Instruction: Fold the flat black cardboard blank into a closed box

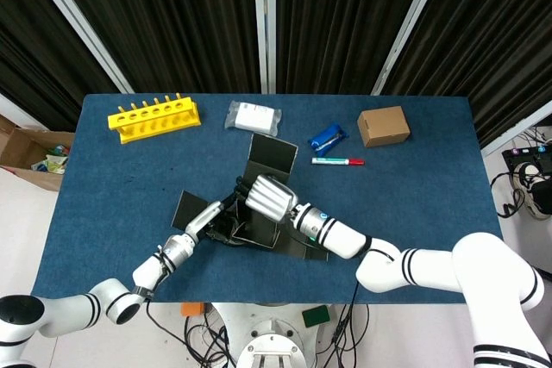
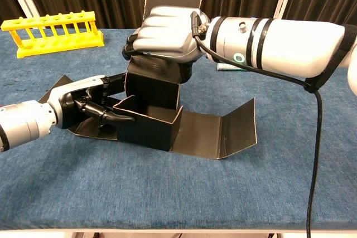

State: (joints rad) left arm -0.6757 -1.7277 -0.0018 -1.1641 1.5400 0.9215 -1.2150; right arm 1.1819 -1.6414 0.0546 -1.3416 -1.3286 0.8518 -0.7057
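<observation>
The black cardboard blank [image 1: 272, 158] lies mid-table, partly folded. In the chest view it forms an open tray [image 2: 149, 128] with a tall back panel and a side flap [image 2: 239, 129] lying out to the right. My right hand [image 2: 165, 33] reaches in from the right and grips the upright back panel partway up, fingers curled over it; in the head view the right hand [image 1: 270, 196] covers part of that panel. My left hand [image 2: 91, 104] comes from the left, its fingers spread and resting against the tray's left wall. The head view shows the left hand [image 1: 210, 216] low beside the blank.
On the blue table top [image 1: 431, 204] a yellow tube rack [image 1: 153, 118] stands at the back left. A white packet [image 1: 253, 118], a blue packet [image 1: 327, 137], a marker [image 1: 337, 161] and a small brown box [image 1: 383, 126] lie along the back.
</observation>
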